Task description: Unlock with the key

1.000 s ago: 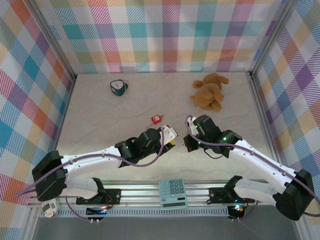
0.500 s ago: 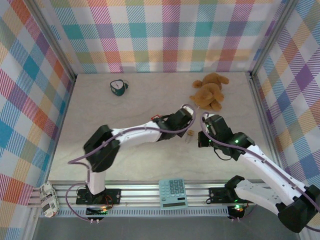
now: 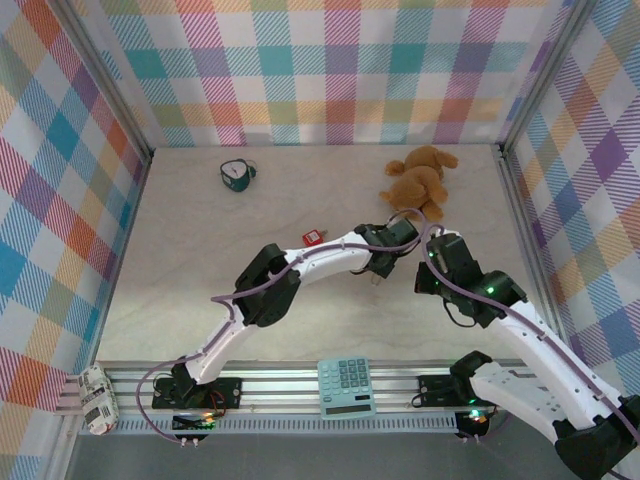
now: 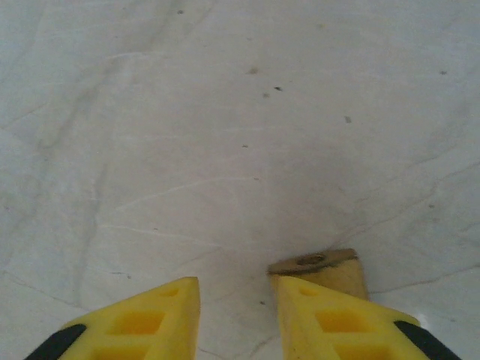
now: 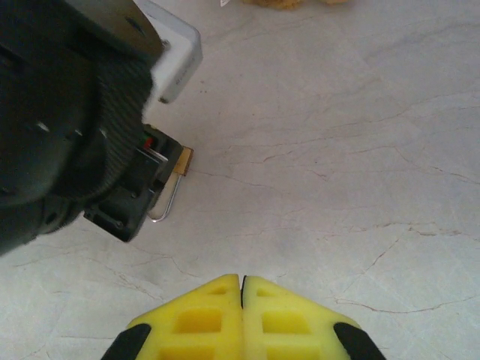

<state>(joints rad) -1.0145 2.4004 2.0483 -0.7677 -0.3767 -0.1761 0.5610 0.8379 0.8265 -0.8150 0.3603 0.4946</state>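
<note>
Seen from above, the left arm reaches out over the pale counter (image 3: 200, 260) toward 1 o'clock, and the right arm comes in beside it from 5 o'clock, their wrists near each other. A teddy bear (image 3: 420, 182) lies at 12 o'clock of them, a red padlock (image 3: 313, 237) at 9 o'clock, a small green object (image 3: 236, 175) far off at 10 o'clock, and a calculator (image 3: 347, 387) on the rail at 6 o'clock.

What that view mostly hides under the arms, the wrist cameras give. The left wrist view shows the left hand (image 4: 234, 283) released, its yellow fingers apart with bare counter between them. A brass padlock (image 4: 319, 271) sits at 5 o'clock of the picture, at the tip of the finger on that side and outside the gap.

The right wrist view shows the right hand (image 5: 241, 281) clenched, fingertips closed on something thin and dark, just a sliver of it visible between them. At 10 o'clock of them the same padlock stands beside the dark body of the left hand, its silver shackle pointing toward 6 o'clock.

Where the key lies I cannot tell.
</note>
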